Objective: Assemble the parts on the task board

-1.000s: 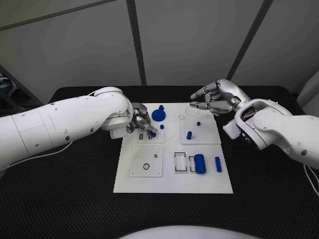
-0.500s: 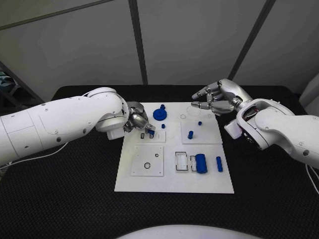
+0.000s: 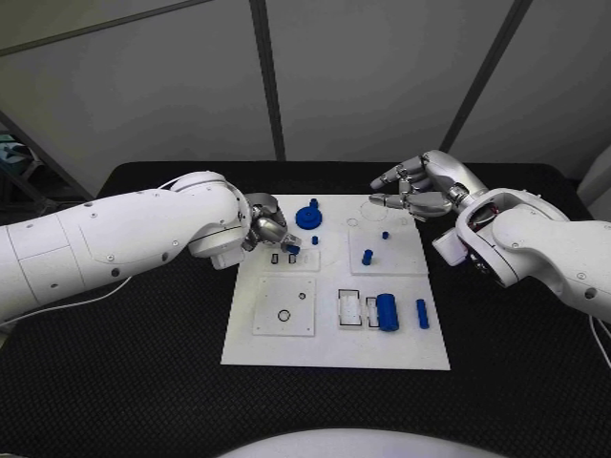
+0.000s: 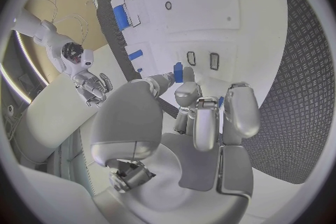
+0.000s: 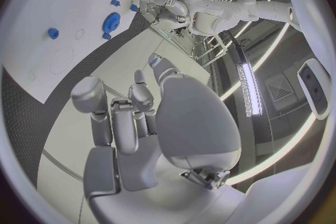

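left hand pinching a small blue part at the board's far-left corner

the left hand sits over the far-left part of the task board, its fingers curled together and closed on a small blue part held at the fingertips. just beyond that hand stands a blue gear, with a small blue peg just beside the fingertips. toward the right hand, a blue stud stands in the far-right panel. the right hand hovers above the board's far-right corner, fingers loosely curled and apart, holding nothing. nearer the robot, well away from both hands, a blue cylinder lies beside a slim blue bar.
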Motion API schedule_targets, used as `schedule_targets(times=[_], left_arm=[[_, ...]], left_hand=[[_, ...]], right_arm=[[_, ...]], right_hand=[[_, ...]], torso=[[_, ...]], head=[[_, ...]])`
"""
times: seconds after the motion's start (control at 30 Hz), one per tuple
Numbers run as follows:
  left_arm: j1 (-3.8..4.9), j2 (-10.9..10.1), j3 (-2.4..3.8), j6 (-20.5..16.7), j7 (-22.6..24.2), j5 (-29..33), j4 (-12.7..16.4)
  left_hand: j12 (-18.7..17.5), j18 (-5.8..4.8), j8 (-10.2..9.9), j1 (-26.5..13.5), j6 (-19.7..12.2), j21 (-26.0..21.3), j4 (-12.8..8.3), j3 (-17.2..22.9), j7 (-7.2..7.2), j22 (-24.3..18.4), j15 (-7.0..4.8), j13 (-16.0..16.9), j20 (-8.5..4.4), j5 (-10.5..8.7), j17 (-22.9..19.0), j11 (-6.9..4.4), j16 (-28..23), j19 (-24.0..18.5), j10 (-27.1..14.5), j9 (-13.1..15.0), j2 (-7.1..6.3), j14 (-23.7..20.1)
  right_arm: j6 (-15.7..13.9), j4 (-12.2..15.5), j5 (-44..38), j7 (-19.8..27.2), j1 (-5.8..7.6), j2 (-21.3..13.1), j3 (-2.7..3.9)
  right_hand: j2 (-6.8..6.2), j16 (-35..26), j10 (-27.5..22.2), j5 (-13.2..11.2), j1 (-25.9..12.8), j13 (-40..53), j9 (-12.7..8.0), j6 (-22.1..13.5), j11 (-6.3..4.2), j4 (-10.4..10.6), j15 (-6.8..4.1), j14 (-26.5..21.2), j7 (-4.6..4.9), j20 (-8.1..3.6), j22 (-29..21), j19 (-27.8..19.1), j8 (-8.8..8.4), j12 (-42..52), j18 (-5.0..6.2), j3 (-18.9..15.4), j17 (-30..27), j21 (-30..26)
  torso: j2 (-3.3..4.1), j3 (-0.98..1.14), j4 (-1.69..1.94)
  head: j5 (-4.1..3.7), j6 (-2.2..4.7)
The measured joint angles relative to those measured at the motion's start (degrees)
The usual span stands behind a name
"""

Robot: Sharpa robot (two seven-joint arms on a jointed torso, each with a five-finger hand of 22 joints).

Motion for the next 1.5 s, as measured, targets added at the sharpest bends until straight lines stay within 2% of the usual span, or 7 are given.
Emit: schedule_targets(times=[0.43, 0.73, 0.8, 1.5], left_arm=[[-0.66, 1.06, -0.04, 0.08, -0.44, -2.24, -0.65], [-0.74, 1.07, -0.05, 1.27, -0.82, -3.12, -0.69], [-0.75, 1.05, -0.05, 1.56, -0.9, -3.3, -0.69], [-0.76, 0.71, -0.05, 3.82, -1.45, -5.08, -0.62]], left_hand=[[0.0, 0.0, 0.0, -0.62, 0.29, 0.0, -0.02, 0.02, -0.1, 0.06, 0.0, -0.06, 0.0, 0.24, 0.0, 0.01, 0.0, 0.0, 0.01, 0.13, -0.15, 0.0], [0.0, -0.01, 0.22, -0.91, 0.29, -0.01, -0.1, 0.09, -0.1, 0.21, 0.0, -0.2, 0.0, 0.69, 0.0, 0.02, 0.0, -0.01, 0.01, 0.18, -0.44, 0.0], [0.0, -0.01, 0.22, -0.92, 0.3, 0.22, -0.72, 0.72, -0.1, 0.31, 0.0, -0.2, 0.0, 0.69, 0.0, -0.05, 0.0, -0.01, 0.11, 0.21, -0.44, 0.0], [0.0, -0.02, 0.2, -1.09, 0.39, 0.22, -0.74, 0.74, 0.0, 0.49, 0.0, -0.41, -0.21, 0.91, 0.0, -0.08, 0.0, 0.19, 0.3, 0.23, -0.61, 0.0]], right_arm=[[0.09, -0.06, 0.0, 0.02, 0.0, 0.24, 0.0], [0.21, -0.17, 0.0, 0.02, -0.01, 0.33, 0.0], [0.24, -0.18, 0.0, 0.03, -0.01, 0.35, 0.0], [0.54, -0.37, 0.0, 0.04, -0.01, 0.5, 0.0]], right_hand=[[0.25, 0.0, 0.0, 0.0, -0.26, -0.13, 0.01, 0.0, 0.0, 0.0, 0.0, 0.0, 0.0, 0.0, 0.0, 0.0, 0.0, 0.0, 0.0, 0.0, -0.01, 0.0], [0.25, 0.0, 0.0, 0.0, -0.25, -0.12, 0.01, 0.0, 0.0, 0.0, 0.0, 0.0, 0.0, 0.0, 0.01, 0.0, 0.0, 0.0, -0.01, 0.0, -0.01, 0.0], [0.25, 0.0, 0.0, 0.0, -0.25, -0.12, 0.01, 0.0, 0.0, 0.0, 0.0, 0.0, 0.0, 0.0, 0.01, 0.0, 0.0, 0.0, 0.0, 0.0, -0.01, 0.0], [0.23, 0.0, 0.0, 0.0, -0.24, -0.11, 0.02, 0.0, 0.0, 0.0, 0.0, 0.0, 0.0, 0.0, 0.01, 0.0, 0.0, 0.0, 0.0, 0.0, -0.02, 0.0]], torso=[[0.05, -0.03, -0.07], [-0.01, -0.03, -0.06], [-0.01, -0.03, -0.06], [0.02, -0.02, -0.04]], head=[[0.12, -0.27], [0.11, -0.36], [0.14, -0.37], [0.42, -0.53]])
